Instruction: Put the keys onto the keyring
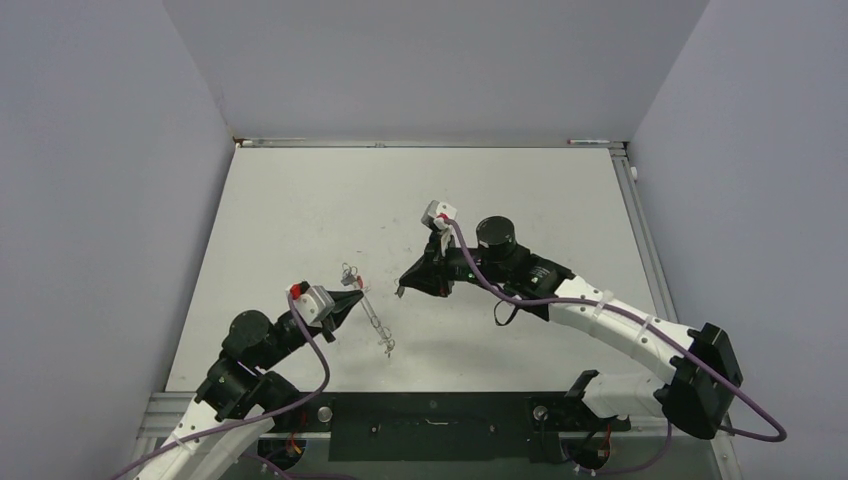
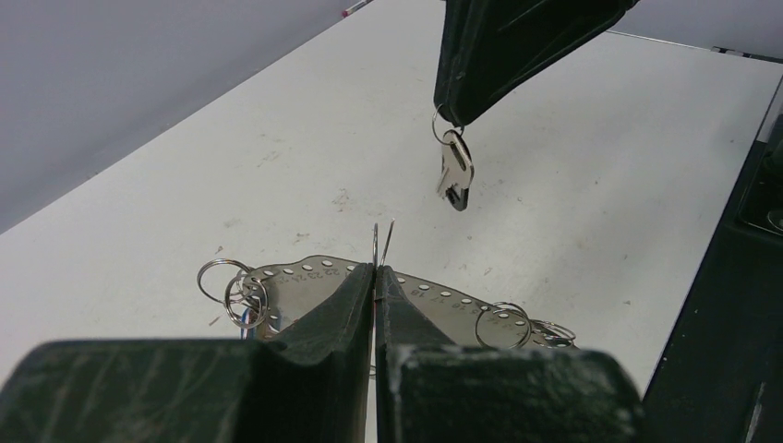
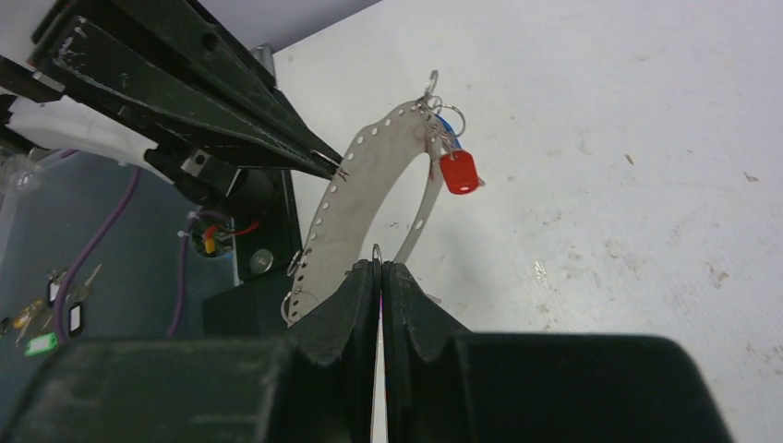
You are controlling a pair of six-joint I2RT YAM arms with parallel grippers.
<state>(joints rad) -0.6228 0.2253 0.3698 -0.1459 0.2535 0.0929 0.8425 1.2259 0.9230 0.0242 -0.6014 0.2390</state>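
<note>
The right gripper (image 3: 379, 269) fills the bottom of the view, its jaws pressed together on the top of a small wire ring (image 3: 377, 250). Just beyond it a perforated metal band (image 3: 355, 175) arches above the white table (image 3: 600, 138), close to the table's left edge, with a red key (image 3: 458, 173) hanging from rings at its crest. The left gripper (image 3: 331, 167) reaches in from the upper left, jaws closed on thin wire (image 3: 343, 173) beside the band.

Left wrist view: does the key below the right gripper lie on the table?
No, the key hangs in the air from a small ring pinched in the right gripper.
</note>
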